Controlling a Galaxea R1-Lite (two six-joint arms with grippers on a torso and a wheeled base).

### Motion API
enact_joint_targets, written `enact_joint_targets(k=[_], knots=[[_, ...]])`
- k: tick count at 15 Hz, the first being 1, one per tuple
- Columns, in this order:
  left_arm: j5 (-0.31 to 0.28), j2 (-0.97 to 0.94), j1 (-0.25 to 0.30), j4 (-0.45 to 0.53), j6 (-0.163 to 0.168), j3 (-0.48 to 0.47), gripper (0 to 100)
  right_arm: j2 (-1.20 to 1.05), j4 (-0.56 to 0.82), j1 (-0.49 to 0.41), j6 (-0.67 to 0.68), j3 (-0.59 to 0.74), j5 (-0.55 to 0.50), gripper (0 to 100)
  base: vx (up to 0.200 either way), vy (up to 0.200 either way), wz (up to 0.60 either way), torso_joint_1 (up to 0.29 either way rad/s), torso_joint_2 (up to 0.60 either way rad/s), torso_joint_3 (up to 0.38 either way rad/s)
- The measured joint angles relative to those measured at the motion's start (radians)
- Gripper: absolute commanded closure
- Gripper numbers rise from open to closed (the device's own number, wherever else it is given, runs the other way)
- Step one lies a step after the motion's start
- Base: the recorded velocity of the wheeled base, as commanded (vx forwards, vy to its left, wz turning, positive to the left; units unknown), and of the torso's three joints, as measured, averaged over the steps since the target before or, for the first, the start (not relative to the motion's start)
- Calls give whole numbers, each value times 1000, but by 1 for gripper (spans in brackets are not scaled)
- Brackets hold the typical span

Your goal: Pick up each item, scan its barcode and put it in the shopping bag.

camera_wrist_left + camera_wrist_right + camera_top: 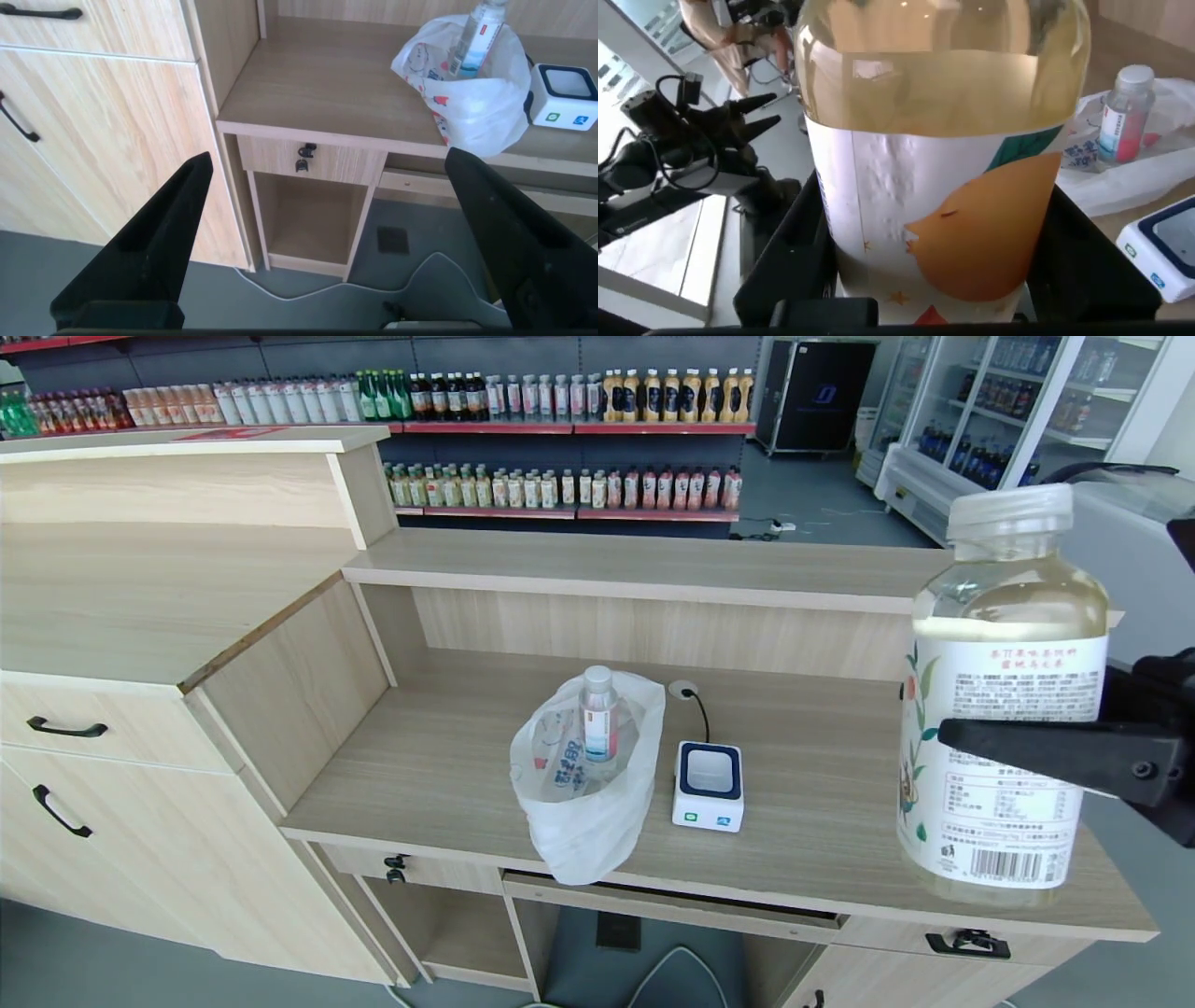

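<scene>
My right gripper (1004, 747) is pinching a large tea bottle (1008, 644) around the middle of its label. One black finger (1055, 751) is crossing the front and its partner is pressing from behind. I am holding the bottle upright, high on the right and close to the head camera, well apart from the wooden desk (840, 784). It is nearly full of pale liquid (so I am judging it heavy for a grip on smooth wrapping), and I am risking a slide or a twist between my pads as soon as I tip it.

The barcode (1018, 865) is sitting low on the label, near the base, facing the near side. The scanner (709, 784), a small white box, is lying on the desk with its window facing up. I am expecting to need a tilt, and that tilt is where the grip is likeliest to fail.

Just left of the scanner, the shopping bag (583, 793) is slumping, its bottom sagging over the near edge of the desk. A small bottle (598, 714) is standing inside. Lowering the big bottle in could knock that one over or drag the soft bag off the edge.

My left gripper (327, 159) is raised in front of the desk, with its fingers spread wide and empty, too far off to be steadying the bag.
</scene>
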Motion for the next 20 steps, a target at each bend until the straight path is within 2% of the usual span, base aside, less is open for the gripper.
enact_joint_targets(k=[3,7,11,13,15,17,20], knots=[[0,0,0,0,0,0,0,99,-80,-24,-194,-9,-150,100,0,0,0,0,0,0],[0,0,0,0,0,0,0,328,-485,-76,-390,-12,-353,100,0,0,0,0,0,0],[0,0,0,0,0,0,0,588,-781,-103,-631,-92,-514,100,0,0,0,0,0,0],[0,0,0,0,0,0,0,700,-922,-113,-787,-133,-541,100,0,0,0,0,0,0],[0,0,0,0,0,0,0,766,-984,-123,-902,-152,-546,100,0,0,0,0,0,0],[0,0,0,0,0,0,0,800,-1012,-127,-937,-155,-540,100,0,0,300,-1,1,1],[0,0,-1,0,0,0,0,837,-1015,-132,-1004,-159,-437,100,0,0,600,2,1,2]])
